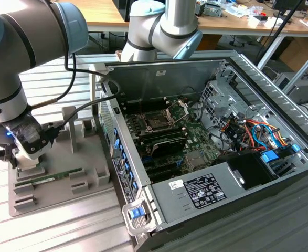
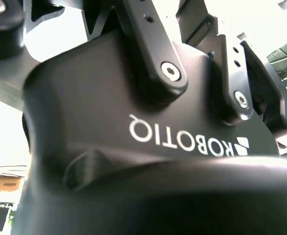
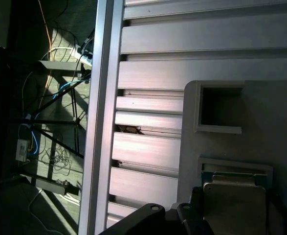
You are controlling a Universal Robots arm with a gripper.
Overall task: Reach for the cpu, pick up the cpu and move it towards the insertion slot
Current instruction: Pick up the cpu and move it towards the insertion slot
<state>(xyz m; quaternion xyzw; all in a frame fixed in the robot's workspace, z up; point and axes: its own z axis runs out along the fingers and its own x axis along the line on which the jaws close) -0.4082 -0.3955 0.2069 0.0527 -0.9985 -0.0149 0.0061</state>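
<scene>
My gripper (image 1: 18, 156) hangs low over the left end of a grey fixture tray (image 1: 85, 157), on the exterior view's left, outside the computer case. In the first wrist view the cpu (image 3: 234, 198) is a pale flat square lying in a framed recess of that tray, with dark parts of the gripper right beside it. The second wrist view looks along the gripper's black body (image 2: 148, 127) and its linkages. The insertion slot (image 1: 156, 122) is a dark square socket on the green board inside the open case, its silver frame (image 1: 178, 106) hinged up.
A long green memory stick (image 1: 56, 176) lies in the tray's front groove. The open case (image 1: 159, 79) has tall metal walls, a power supply (image 1: 206, 189) at the front and cable bundles (image 1: 248, 131) on the exterior view's right. An empty square recess (image 3: 220, 108) sits beside the cpu.
</scene>
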